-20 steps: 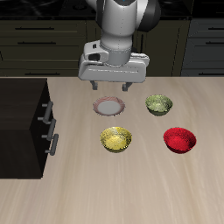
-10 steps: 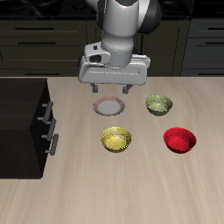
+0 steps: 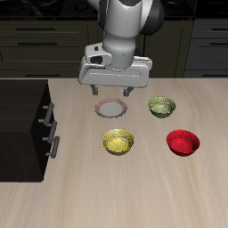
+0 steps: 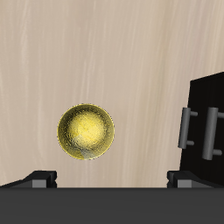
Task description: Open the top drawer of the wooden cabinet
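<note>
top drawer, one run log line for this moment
top drawer: closed | end effector: open, empty, above pink plate | handle: untouched | wooden cabinet: apart

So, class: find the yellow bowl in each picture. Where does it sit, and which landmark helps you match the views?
Exterior view: the yellow bowl sits on the table, nearer the front edge than the pink plate.
Wrist view: the yellow bowl lies on bare wood, apart from the cabinet.
Shared landmark: the wooden cabinet with its silver handles.
</note>
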